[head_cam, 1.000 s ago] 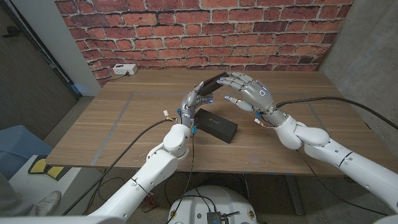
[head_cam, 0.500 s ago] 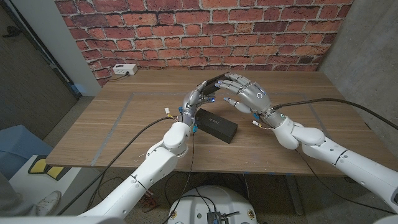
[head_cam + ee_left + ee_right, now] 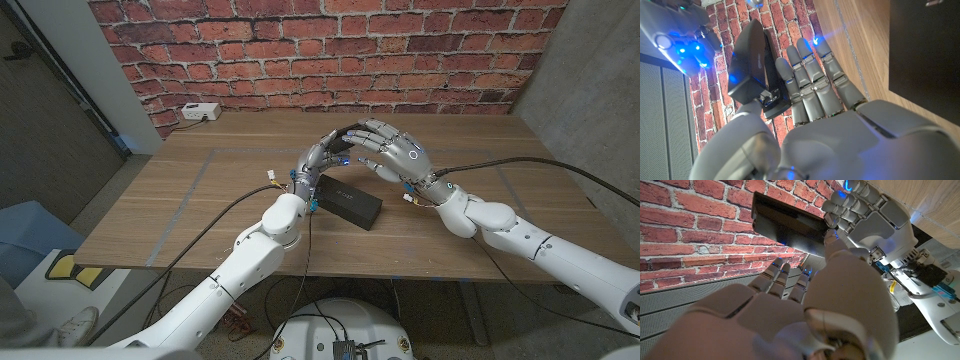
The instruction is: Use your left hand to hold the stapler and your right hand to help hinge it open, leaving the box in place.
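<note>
Above the table's [image 3: 200, 200] middle, left hand [image 3: 318, 160] grips the black metal stapler [image 3: 347, 130], raised over the flat black rectangular box [image 3: 347, 199]. Right hand [image 3: 392, 150] curls fingers over its top; grasp unclear. Risk: uneven pull twists stapler loose, dropping onto box.

The head view looks down from above over the wooden table [image 3: 200, 190] toward the brick wall [image 3: 300, 50]. Both wrist views sit close behind their hands, turned, sharing the raised stapler [image 3: 752, 60] and brick wall.
</note>
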Controlling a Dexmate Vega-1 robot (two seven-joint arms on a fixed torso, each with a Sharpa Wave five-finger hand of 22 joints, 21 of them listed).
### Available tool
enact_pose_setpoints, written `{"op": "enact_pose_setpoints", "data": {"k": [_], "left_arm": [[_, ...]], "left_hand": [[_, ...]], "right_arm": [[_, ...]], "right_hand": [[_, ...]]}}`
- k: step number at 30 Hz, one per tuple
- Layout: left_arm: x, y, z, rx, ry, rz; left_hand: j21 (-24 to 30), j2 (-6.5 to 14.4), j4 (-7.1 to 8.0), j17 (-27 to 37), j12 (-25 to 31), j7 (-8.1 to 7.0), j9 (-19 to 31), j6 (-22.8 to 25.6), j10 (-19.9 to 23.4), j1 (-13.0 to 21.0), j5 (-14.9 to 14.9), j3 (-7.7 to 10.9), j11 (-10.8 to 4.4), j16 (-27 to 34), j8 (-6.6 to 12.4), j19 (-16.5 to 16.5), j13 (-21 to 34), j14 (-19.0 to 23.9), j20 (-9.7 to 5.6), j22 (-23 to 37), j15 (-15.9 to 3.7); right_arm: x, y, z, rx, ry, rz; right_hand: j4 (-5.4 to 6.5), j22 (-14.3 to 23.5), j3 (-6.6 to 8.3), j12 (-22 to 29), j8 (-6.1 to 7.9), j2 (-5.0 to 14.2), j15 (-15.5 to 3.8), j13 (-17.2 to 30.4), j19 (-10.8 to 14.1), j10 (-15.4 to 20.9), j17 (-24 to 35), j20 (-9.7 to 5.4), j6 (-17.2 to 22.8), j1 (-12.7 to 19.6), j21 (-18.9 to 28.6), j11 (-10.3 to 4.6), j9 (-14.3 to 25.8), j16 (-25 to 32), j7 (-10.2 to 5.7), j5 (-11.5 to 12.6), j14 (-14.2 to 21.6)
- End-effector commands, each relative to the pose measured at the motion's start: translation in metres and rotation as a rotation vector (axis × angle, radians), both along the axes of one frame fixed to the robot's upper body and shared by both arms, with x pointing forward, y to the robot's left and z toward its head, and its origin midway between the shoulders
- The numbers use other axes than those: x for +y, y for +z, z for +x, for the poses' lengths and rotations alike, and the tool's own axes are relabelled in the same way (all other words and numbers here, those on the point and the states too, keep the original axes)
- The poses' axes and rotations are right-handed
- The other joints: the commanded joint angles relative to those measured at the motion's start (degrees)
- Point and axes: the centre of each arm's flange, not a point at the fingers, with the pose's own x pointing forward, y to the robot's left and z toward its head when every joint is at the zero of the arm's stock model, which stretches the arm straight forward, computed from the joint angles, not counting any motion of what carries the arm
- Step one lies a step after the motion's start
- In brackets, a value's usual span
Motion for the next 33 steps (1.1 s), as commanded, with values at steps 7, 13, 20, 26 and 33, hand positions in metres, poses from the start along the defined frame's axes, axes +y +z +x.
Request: {"op": "enact_pose_setpoints", "data": {"k": [7,13,20,26,33], "left_arm": [[-0.004,0.001,0.003,0.019,-0.040,0.023],[-0.003,0.000,0.002,0.022,-0.039,0.019],[-0.003,-0.003,0.001,0.027,-0.047,0.022],[-0.006,-0.006,0.000,0.027,-0.066,0.019],[-0.009,-0.009,-0.001,0.034,-0.084,0.011]], "left_hand": [[0.68,3.25,9.01,0.19,-0.10,-2.78,-0.22,3.25,0.27,2.47,0.20,11.62,-0.02,0.53,0.19,-0.29,0.35,-0.05,-1.22,0.03,-2.42],[0.84,3.23,8.99,0.17,-0.17,-2.74,-0.27,3.17,0.13,2.46,0.20,11.66,0.08,0.50,0.20,-0.44,0.39,-0.15,-1.16,0.00,-2.42],[1.05,3.17,8.95,0.18,-0.19,-2.81,-0.46,3.22,0.20,2.43,0.19,11.64,-0.16,0.57,0.18,-0.50,0.37,-0.04,-1.17,-0.04,-2.40],[1.23,3.10,8.70,0.19,-0.21,-2.81,-0.19,3.26,0.25,2.52,0.22,11.67,-0.04,0.61,0.42,-0.54,0.36,-0.06,-1.18,-0.08,-2.46],[1.46,3.08,8.55,0.19,-0.16,-2.75,-0.39,3.74,0.44,2.53,0.28,11.67,-0.19,0.69,0.56,-0.58,0.39,0.03,-1.16,-0.13,-2.41]], "right_arm": [[0.007,-0.002,0.015,-0.003,-0.024,-0.001],[0.008,-0.004,0.017,-0.001,-0.040,0.000],[0.011,-0.006,0.017,0.003,-0.032,0.019],[0.015,-0.008,0.017,0.001,-0.037,0.012],[0.018,-0.010,0.018,0.005,-0.038,0.011]], "right_hand": [[0.44,0.27,1.12,0.14,0.34,0.49,-10.78,1.27,0.67,-0.73,1.95,-6.28,-1.84,1.36,0.43,-0.02,0.28,1.07,0.04,-0.02,0.14],[0.61,0.29,1.11,0.15,0.74,0.50,-10.75,1.46,0.59,-0.95,2.37,-6.34,-1.02,1.23,0.35,0.03,0.33,1.33,0.06,-0.04,0.22],[0.90,0.36,1.18,0.73,1.48,0.62,-10.76,2.03,1.64,-0.08,3.23,-6.37,1.16,1.04,0.62,0.04,0.42,1.76,0.05,-0.06,0.15],[0.89,0.40,1.33,1.12,1.66,0.68,-10.82,2.35,2.35,0.78,3.75,-6.33,2.10,1.17,0.77,0.02,0.43,2.14,0.03,-0.05,0.49],[0.78,0.42,1.50,1.35,1.74,0.70,-10.84,2.54,2.59,1.36,4.04,-6.37,2.64,1.43,0.78,0.01,0.44,2.31,0.01,-0.04,0.64]]}}
